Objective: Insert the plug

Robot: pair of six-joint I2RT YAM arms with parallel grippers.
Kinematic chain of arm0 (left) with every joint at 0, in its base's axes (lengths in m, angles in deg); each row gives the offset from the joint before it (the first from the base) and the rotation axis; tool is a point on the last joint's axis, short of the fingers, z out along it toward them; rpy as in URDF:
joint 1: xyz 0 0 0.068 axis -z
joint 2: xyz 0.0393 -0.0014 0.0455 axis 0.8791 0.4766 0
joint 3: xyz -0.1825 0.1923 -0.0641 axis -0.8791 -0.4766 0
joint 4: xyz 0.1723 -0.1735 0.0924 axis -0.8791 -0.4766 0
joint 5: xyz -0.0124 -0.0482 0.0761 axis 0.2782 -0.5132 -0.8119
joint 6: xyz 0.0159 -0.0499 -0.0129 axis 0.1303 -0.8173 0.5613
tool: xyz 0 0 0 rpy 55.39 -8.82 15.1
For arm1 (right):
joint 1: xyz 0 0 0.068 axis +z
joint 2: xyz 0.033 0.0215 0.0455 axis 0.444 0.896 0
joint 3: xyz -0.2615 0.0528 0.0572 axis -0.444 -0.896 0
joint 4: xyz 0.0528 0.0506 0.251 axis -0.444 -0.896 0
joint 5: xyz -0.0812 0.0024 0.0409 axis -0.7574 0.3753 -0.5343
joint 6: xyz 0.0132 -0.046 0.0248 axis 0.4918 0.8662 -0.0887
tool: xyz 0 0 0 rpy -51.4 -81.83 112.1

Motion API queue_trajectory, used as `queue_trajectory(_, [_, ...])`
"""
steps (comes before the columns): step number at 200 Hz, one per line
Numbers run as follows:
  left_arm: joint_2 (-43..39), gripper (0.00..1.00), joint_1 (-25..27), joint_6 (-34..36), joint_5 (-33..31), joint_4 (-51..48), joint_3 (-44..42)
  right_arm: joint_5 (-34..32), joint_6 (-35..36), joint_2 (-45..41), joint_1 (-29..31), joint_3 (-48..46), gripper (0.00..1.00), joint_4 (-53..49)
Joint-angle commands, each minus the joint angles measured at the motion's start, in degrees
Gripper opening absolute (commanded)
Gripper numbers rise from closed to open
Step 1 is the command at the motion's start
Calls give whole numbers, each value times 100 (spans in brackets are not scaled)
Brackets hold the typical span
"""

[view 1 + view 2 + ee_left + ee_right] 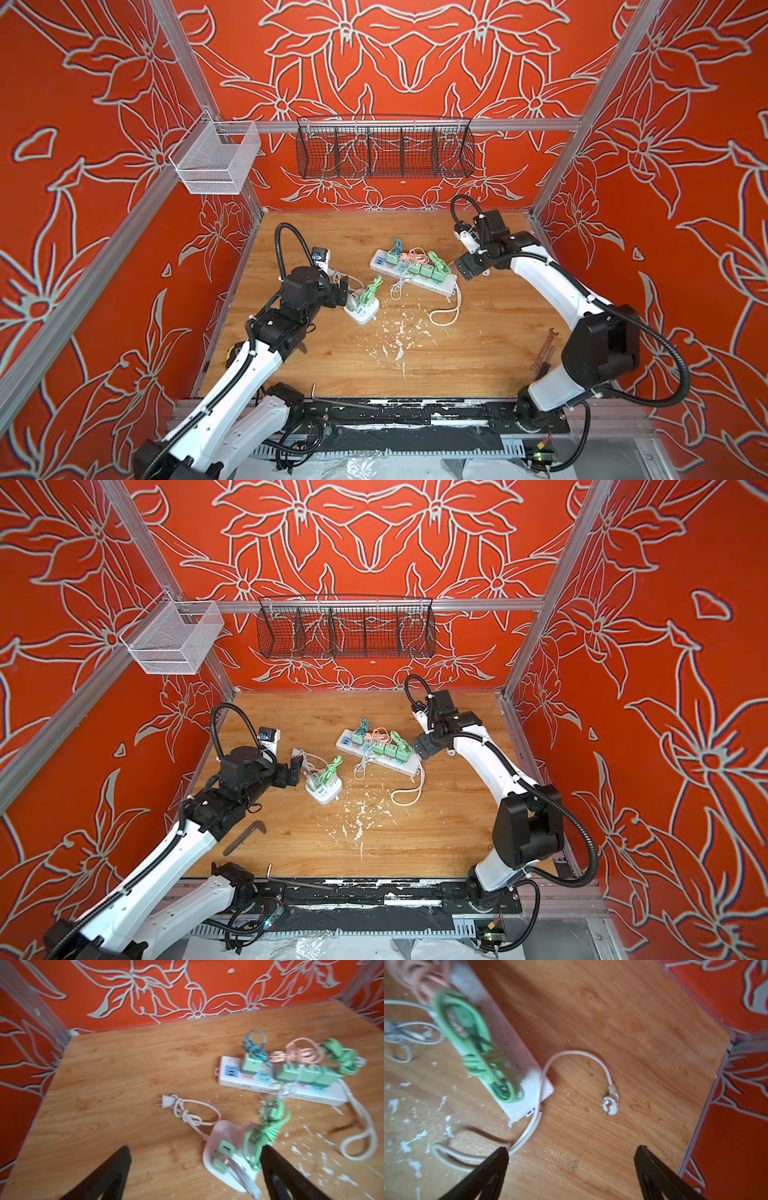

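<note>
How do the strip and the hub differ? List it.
The strip is a long bar; the hub is a compact rounded block. The strip's cord lies in a loose loop; the hub's cord is knotted. The strip lies farther back than the hub. Both are white, hold green adapters and rest on the table.

Four green plugs, seated in white strip
</note>
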Motion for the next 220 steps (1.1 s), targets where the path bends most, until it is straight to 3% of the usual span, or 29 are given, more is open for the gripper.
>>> queue_trajectory(1, [581,97,-539,-383,-782,838,-128,-482,-779,-200,-286,-485,97,756])
queue_trajectory(36, [1707,97,-1194,-762,-1341,1640,-287,-1221,-1293,-259,-387,-1473,97,1783])
queue_trajectory(61, [2313,97,-1473,-620,-1110,2377,-524,-1343,-1439,-201,-401,-2074,98,2528])
queue_trajectory(80, [2697,97,-1596,-460,-976,2036,-208,-1559,-1388,-186,-397,-2543,98,3240])
queue_trajectory(99, [2951,97,-1704,-348,-453,1909,-58,-1705,-1424,-125,-410,-2937,98,3953])
queue_trajectory(110, [2958,97,-1691,-327,-325,1908,-123,-1744,-1476,-147,-404,-3243,98,4444])
queue_trajectory(146, [2644,97,-1677,-205,-103,3560,-1332,-1681,-1204,-620,-414,-4226,98,6104])
queue_trajectory(166, [2516,97,-1685,-124,122,3769,-1537,-1658,-1057,-708,-428,-4828,98,7289])
queue_trajectory(193, [2599,97,-1689,57,425,4856,-2116,-1573,-1229,-786,-568,-4840,98,7142])
queue_trajectory(205, [2507,97,-1695,15,464,4274,-1898,-1533,-1252,-817,-604,-4914,98,7252])
queue_trajectory(220, [2525,97,-1695,25,463,4379,-1933,-1200,-1261,-886,-702,-5014,98,7344])
